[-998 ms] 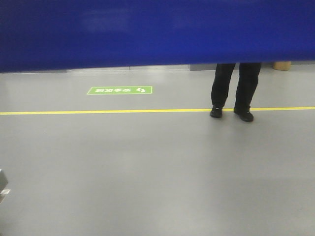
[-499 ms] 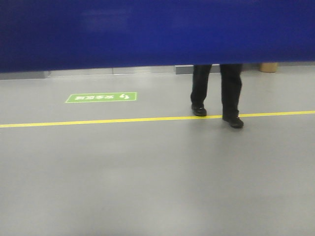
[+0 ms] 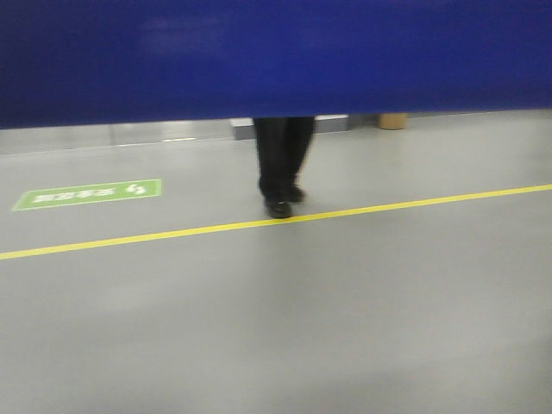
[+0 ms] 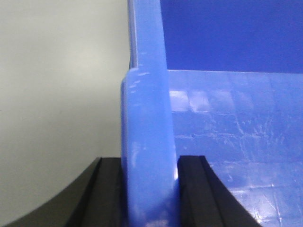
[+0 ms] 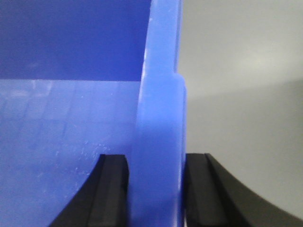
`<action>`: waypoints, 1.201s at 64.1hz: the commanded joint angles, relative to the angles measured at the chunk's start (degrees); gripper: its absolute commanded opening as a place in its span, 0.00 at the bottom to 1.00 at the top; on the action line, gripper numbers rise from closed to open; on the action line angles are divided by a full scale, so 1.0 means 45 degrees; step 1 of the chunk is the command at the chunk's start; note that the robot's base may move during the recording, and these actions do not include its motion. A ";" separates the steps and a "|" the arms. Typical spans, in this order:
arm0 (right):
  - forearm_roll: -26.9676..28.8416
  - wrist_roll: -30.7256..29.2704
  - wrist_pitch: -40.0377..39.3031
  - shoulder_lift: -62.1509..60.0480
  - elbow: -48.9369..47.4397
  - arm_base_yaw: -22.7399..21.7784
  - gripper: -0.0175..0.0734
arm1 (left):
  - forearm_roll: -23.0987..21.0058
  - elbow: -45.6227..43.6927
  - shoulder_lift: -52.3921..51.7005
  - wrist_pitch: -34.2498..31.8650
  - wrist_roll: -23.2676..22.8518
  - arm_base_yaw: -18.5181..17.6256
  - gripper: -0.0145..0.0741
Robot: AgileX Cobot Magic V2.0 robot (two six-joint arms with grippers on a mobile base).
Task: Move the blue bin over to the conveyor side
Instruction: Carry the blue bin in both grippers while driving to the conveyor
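The blue bin [image 3: 276,56] fills the top of the front view as a dark blue wall held up off the floor. In the left wrist view its thick rolled rim [image 4: 149,142] runs up between the black fingers [image 4: 109,189], and my left gripper [image 4: 149,189] is shut on it. The right wrist view shows the opposite rim [image 5: 158,142] clamped the same way, my right gripper [image 5: 156,189] shut on it between black fingers [image 5: 111,189]. The bin's scuffed inner floor [image 4: 236,142] shows beyond the rim. The conveyor side is out of view.
A person in black trousers and shoes [image 3: 280,164] stands on the grey floor just behind a yellow floor line [image 3: 388,207]. A green floor sign [image 3: 86,194] lies at the left. A tan object [image 3: 392,121] sits at the back right.
The whole floor scene has slid left in the front view: the person, green sign and yellow line moved left and the line now slants. The bin stays held at the top.
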 commanded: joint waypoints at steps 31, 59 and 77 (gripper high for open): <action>-0.0654 -0.0229 -0.1227 -0.0265 -0.0166 -0.0008 0.11 | 0.0422 -0.0154 -0.0245 -0.1158 0.0093 0.0008 0.14; -0.0654 -0.0229 -0.1227 -0.0265 -0.0166 -0.0008 0.11 | 0.0422 -0.0154 -0.0245 -0.1158 0.0093 0.0008 0.14; -0.0654 -0.0229 -0.1227 -0.0265 -0.0166 -0.0008 0.11 | 0.0422 -0.0154 -0.0245 -0.1158 0.0093 0.0008 0.14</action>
